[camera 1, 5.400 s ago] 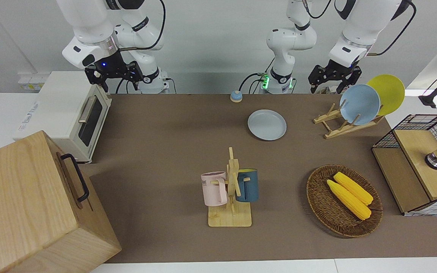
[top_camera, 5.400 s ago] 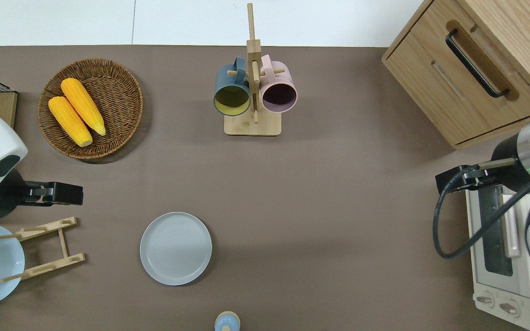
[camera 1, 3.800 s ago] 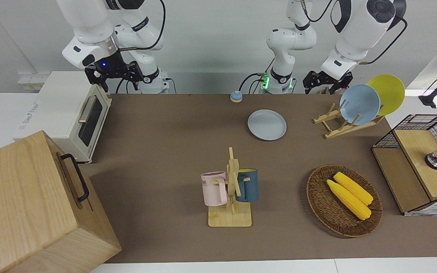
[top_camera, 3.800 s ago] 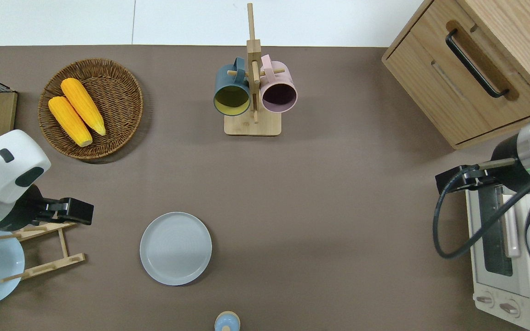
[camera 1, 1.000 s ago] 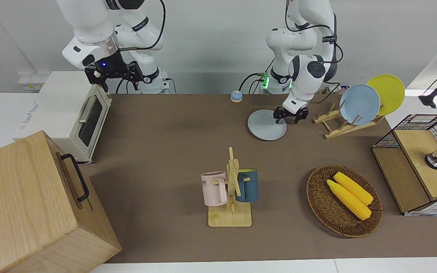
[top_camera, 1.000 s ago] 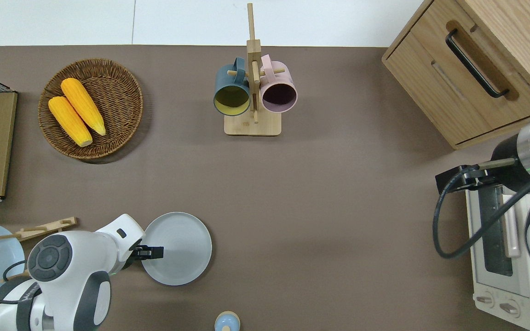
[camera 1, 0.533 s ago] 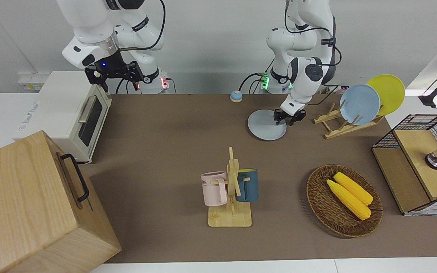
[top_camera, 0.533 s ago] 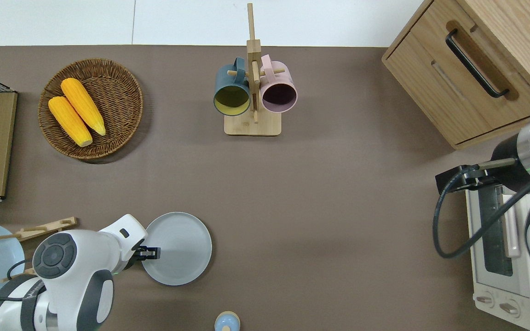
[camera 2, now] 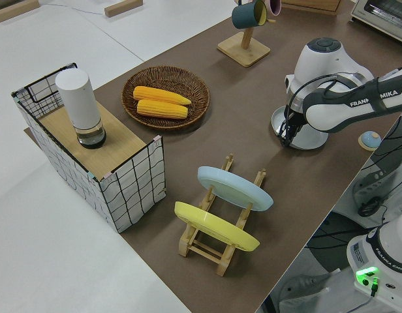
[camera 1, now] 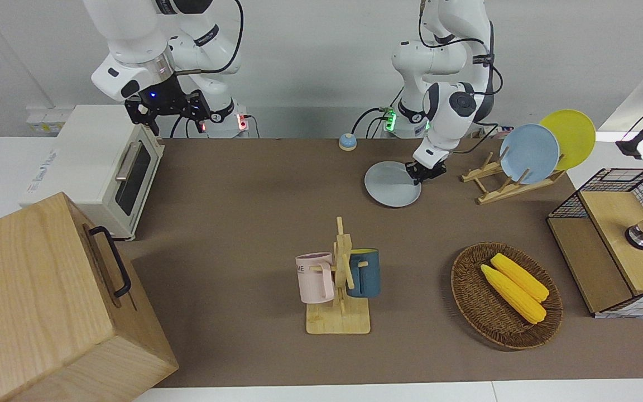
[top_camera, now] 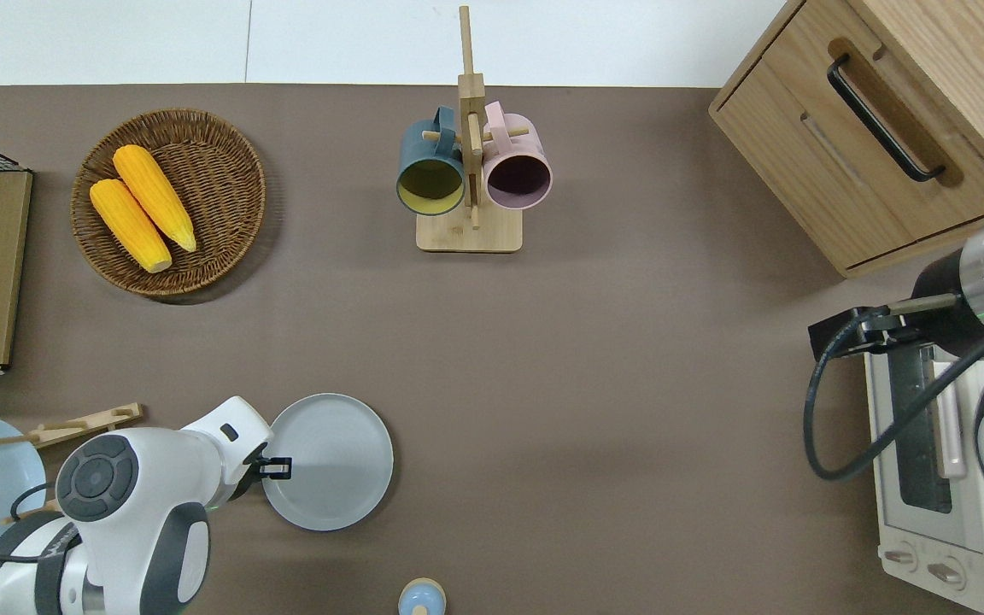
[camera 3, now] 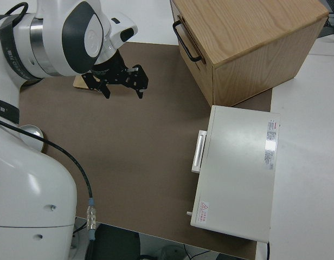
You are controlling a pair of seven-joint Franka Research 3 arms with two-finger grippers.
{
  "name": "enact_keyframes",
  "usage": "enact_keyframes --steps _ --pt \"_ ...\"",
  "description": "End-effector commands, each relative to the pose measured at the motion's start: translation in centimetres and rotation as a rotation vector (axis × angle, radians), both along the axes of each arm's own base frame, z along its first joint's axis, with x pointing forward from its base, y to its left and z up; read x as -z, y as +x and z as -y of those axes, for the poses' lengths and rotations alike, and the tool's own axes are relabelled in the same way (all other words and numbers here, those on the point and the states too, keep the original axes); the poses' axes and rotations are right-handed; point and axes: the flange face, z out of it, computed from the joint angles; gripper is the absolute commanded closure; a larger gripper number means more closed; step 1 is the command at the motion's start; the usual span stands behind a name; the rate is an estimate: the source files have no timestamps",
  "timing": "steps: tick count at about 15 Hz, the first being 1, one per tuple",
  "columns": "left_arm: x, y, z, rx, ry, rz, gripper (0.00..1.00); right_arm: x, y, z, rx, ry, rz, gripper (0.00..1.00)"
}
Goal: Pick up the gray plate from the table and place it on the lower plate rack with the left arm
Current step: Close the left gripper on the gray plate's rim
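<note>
Brown matte table (camera 1: 232,184), white edges. Round pale gray plate (top_camera: 334,461) lies flat on it, beside light-wood plate rack (camera 1: 500,181), toward right arm's end from rack. Your left gripper (top_camera: 277,467) sits low at plate's rack-side rim; fingers straddle rim, but you cannot tell if clamped. Step judged: grasp. Next: confirm grip, lift, tilt plate upright, carry to rack. Rack's nearer slots free; sky-blue plate (camera 1: 529,153) and yellow plate (camera 1: 570,137) fill others, so keep clear. Right arm parked.

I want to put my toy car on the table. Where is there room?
The widest bare patch of the table lies between the mug stand, the gray plate, the wooden cabinet and the toaster oven. It is crowded around the plate rack, where the left pincer works.
</note>
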Motion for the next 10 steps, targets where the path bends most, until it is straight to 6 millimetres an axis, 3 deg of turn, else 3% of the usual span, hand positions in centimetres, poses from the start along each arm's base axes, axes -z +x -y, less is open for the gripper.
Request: enact_keyframes --steps 1,5,10 --pt "0.3 -0.2 0.1 -0.008 -0.002 -0.005 1.0 -0.3 -0.2 0.3 0.016 -0.008 -0.002 0.017" --pt "-0.9 0.5 -0.3 -0.009 -0.007 -0.013 1.0 -0.4 -0.2 0.3 0.016 -0.008 0.0 0.017" --pt "-6.1 3.5 -0.3 0.001 -0.013 -0.049 1.0 -0.3 -0.2 0.2 0.014 -0.008 -0.002 0.017"
